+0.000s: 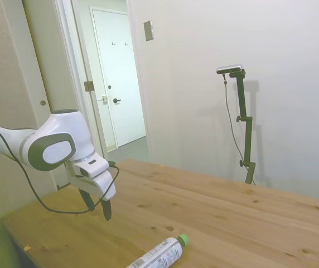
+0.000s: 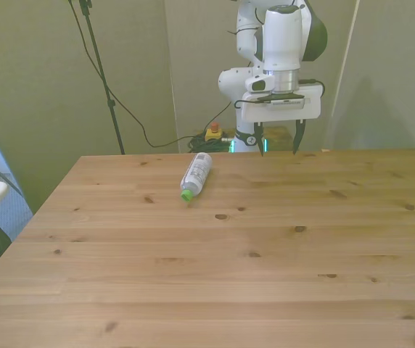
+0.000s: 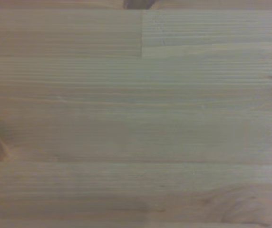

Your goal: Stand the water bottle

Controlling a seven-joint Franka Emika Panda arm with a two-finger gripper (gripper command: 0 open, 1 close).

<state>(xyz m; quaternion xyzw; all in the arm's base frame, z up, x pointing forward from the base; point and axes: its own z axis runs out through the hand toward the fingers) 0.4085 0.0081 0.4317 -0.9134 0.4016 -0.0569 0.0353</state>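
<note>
The water bottle (image 2: 195, 174) lies on its side on the wooden table (image 2: 215, 275), a small clear bottle with a white label and a green cap pointing toward the camera in the front view. The side view catches it at the bottom edge (image 1: 160, 254). My gripper (image 2: 278, 140) hangs open above the table's far edge, to the front view's right of the bottle and well apart from it; its dark fingers also show in the side view (image 1: 97, 205). Nothing is between them. The wrist view holds only bare wood grain (image 3: 136, 118).
Behind the table's far edge stands the robot base (image 2: 247, 87) with cables and a small red-and-yellow button box (image 2: 212, 133). A doorway (image 1: 117, 89) opens behind the arm in the side view.
</note>
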